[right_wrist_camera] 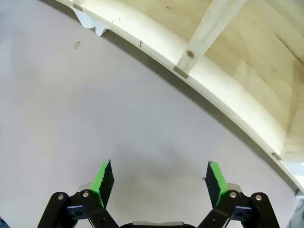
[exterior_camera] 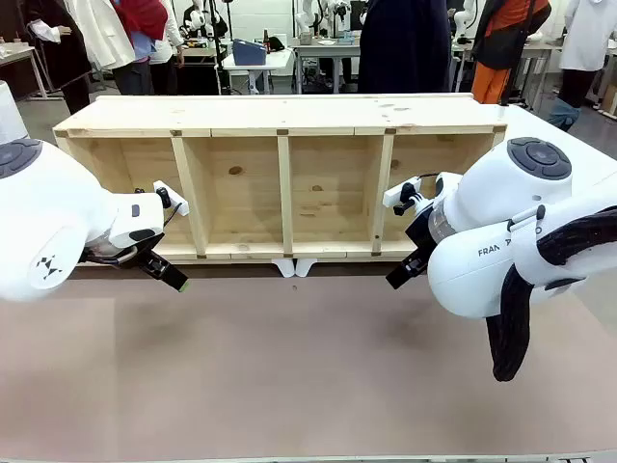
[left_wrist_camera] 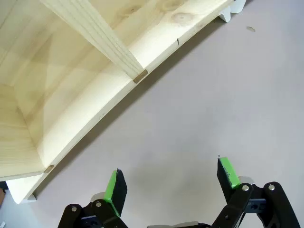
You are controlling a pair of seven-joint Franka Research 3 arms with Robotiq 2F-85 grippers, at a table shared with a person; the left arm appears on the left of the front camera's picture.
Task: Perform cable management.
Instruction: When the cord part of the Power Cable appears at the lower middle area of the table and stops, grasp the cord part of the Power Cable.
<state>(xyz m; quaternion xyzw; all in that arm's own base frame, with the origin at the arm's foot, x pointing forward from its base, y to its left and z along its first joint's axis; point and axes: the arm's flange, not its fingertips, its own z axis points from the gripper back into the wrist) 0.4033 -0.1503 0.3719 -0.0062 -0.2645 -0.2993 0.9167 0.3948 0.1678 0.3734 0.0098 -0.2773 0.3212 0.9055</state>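
Claws on both arms are open wide, and each one holds nothing. The left claw [exterior_camera: 172, 279] hangs low over the brown table [exterior_camera: 289, 376], just in front of the left end of a long wooden shelf [exterior_camera: 284, 130]. In the left wrist view, the left claw [left_wrist_camera: 172, 178] has its green pads [left_wrist_camera: 113, 186] far apart, with bare table between them and the shelf [left_wrist_camera: 95, 104] farther up. The right claw [exterior_camera: 400, 275] hangs the same way by the right end of the shelf, pointing down at the table. In the right wrist view, the right claw [right_wrist_camera: 159, 176] also has its green pads [right_wrist_camera: 214, 178] far apart over bare table, and the shelf [right_wrist_camera: 228, 95] runs across the top. The shelf lies on its side, with its open boxes facing the robot. Two small white feet [exterior_camera: 294, 267] sit under the middle of its front edge. Where the cable is, I cannot tell from these pictures.
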